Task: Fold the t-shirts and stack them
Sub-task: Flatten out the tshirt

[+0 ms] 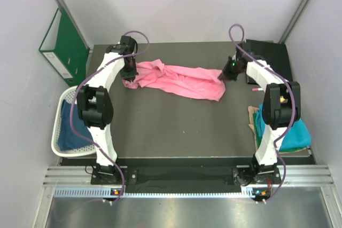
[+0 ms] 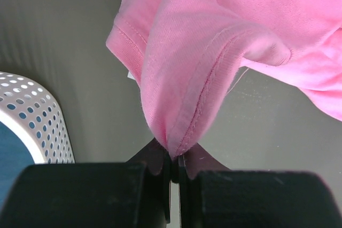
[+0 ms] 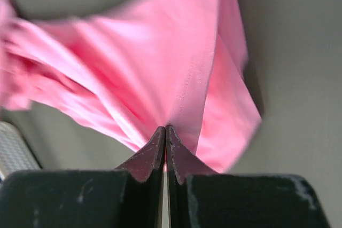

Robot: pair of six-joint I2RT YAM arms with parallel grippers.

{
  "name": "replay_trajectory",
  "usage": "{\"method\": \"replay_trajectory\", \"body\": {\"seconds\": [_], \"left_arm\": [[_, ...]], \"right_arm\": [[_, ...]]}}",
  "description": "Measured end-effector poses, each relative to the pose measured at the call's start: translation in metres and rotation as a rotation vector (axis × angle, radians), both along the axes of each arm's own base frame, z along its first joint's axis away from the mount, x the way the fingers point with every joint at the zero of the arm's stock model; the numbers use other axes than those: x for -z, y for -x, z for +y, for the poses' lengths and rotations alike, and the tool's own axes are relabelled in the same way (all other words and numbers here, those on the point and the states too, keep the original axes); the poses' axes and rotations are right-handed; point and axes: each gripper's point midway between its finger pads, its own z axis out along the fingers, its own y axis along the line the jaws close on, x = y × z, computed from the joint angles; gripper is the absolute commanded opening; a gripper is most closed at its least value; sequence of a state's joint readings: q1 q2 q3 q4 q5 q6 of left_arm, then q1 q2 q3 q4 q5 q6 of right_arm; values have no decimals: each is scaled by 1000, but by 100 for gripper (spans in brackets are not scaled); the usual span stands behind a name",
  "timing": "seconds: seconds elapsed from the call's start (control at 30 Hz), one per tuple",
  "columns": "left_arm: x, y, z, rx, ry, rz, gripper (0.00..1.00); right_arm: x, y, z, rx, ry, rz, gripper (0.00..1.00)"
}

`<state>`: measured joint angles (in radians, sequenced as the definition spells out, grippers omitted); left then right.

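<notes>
Nearest the arm bases, a bunched teal cloth t-shirt (image 1: 296,134) is seen at right and a dark blue t-shirt (image 1: 68,127) in the white perforated basket (image 1: 55,132). Farther back on the matte grey tabletop (image 1: 176,126), the rumpled bright pink jersey t-shirt (image 1: 176,78) is clamped at opposite ends by the left gripper (image 2: 175,156), on a stitched hem, and the right gripper (image 3: 165,132). Spreading is judged the step in hand; a taut outward pull is called for next.
</notes>
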<state>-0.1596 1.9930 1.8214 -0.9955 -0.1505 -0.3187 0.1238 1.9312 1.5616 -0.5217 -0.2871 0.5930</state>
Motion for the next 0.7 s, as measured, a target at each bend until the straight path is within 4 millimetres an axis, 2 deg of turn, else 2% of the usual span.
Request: {"method": "replay_trajectory", "body": {"seconds": [0.1, 0.17, 0.23, 0.33, 0.37, 0.53, 0.6, 0.63, 0.67, 0.7], "left_arm": [[5, 0, 0, 4, -3, 12, 0], [9, 0, 0, 5, -2, 21, 0], [13, 0, -1, 7, -2, 30, 0], [19, 0, -1, 11, -3, 46, 0], [21, 0, -1, 13, -5, 51, 0], [27, 0, -1, 20, -10, 67, 0], [28, 0, -1, 20, -10, 67, 0], [28, 0, -1, 21, -9, 67, 0], [28, 0, -1, 21, -8, 67, 0], [28, 0, -1, 22, -6, 68, 0]], "right_arm": [[46, 44, 1, -30, 15, 170, 0], [66, 66, 3, -50, 22, 258, 0], [78, 73, 6, -63, 25, 297, 0], [86, 75, 9, -74, 23, 319, 8], [86, 76, 9, -76, 22, 321, 12], [81, 73, 10, -89, 24, 319, 16], [79, 72, 9, -90, 29, 317, 25], [80, 73, 9, -91, 32, 319, 34], [80, 74, 8, -90, 34, 323, 54], [80, 75, 8, -89, 36, 328, 63]]}}
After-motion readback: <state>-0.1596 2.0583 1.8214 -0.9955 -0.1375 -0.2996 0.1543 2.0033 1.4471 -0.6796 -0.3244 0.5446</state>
